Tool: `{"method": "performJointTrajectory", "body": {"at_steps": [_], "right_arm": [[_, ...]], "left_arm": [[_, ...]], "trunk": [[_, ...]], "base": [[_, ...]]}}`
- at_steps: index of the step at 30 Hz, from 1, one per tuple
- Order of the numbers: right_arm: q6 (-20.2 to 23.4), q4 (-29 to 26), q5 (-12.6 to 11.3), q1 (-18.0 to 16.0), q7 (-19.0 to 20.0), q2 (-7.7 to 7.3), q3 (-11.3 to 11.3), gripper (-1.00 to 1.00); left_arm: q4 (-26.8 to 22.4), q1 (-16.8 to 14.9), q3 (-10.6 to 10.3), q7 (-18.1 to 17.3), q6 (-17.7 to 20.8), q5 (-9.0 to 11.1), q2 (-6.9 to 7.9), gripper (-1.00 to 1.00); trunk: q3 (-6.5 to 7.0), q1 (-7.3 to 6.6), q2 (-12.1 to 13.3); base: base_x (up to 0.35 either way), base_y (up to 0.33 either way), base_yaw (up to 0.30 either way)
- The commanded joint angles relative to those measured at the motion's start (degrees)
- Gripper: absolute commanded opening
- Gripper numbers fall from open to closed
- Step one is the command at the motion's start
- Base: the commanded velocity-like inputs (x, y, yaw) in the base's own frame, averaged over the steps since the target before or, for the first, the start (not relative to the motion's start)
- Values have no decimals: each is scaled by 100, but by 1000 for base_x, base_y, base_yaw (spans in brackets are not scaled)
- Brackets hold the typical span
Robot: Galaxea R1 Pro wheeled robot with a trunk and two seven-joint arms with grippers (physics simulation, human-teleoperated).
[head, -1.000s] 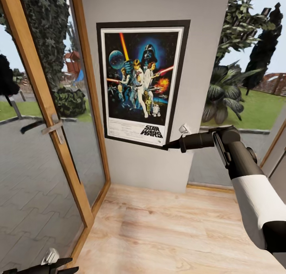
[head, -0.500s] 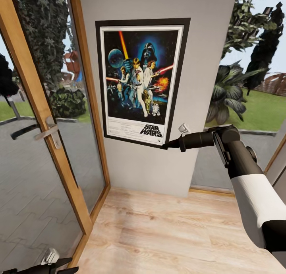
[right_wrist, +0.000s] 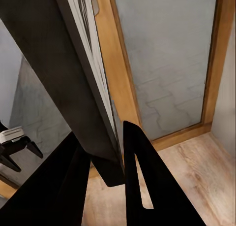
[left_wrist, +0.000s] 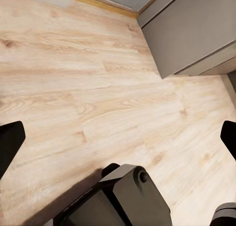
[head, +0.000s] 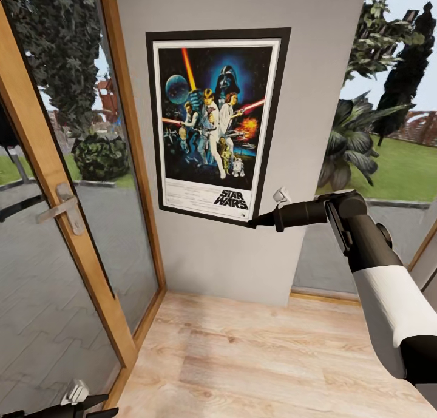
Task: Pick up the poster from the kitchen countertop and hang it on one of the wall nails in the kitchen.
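Right claw [head: 254,221] clenched on lower corner of black-framed Star Wars poster [head: 215,124] against grey wall [head: 315,72]; releasing before a nail catches risks its fall.

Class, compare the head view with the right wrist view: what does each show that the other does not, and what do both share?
Head view alone: the poster face-on with its Star Wars artwork, the grey wall, the door handle and garden plants. Right wrist view alone: the poster's black frame edge-on, clamped at its lower corner between the right gripper jaws. Both share: the poster, the right gripper, the wooden door frame and the light wood floor.
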Motion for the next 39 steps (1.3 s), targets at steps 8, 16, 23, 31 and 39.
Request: {"method": "performJointTrajectory", "body": {"at_steps": [8, 16, 23, 31, 39], "right_arm": [[59, -1, 44, -8, 48, 2, 1, -100], [65, 3, 44, -8, 48, 3, 1, -100], [68, 4, 44, -8, 48, 3, 1, -100], [61, -3, 44, -8, 48, -1, 1, -100], [63, -8, 44, -8, 48, -3, -7, -100]], "left_arm": [[-2, -6, 24, -39, 61, -46, 5, 100], [-2, -6, 24, -40, 61, -46, 13, 100], [0, -6, 24, -40, 61, -46, 15, 100], [116, -6, 14, -16, 61, -46, -2, 100], [475, -6, 17, 21, 39, -46, -3, 100]], "trunk": [[-14, 5, -14], [-14, 5, -14], [-14, 5, -14], [-14, 5, -14], [-14, 5, -14]], "base": [[110, 0, 0], [299, 0, 0], [333, 0, 0], [168, 0, 0], [15, 0, 0]]}}
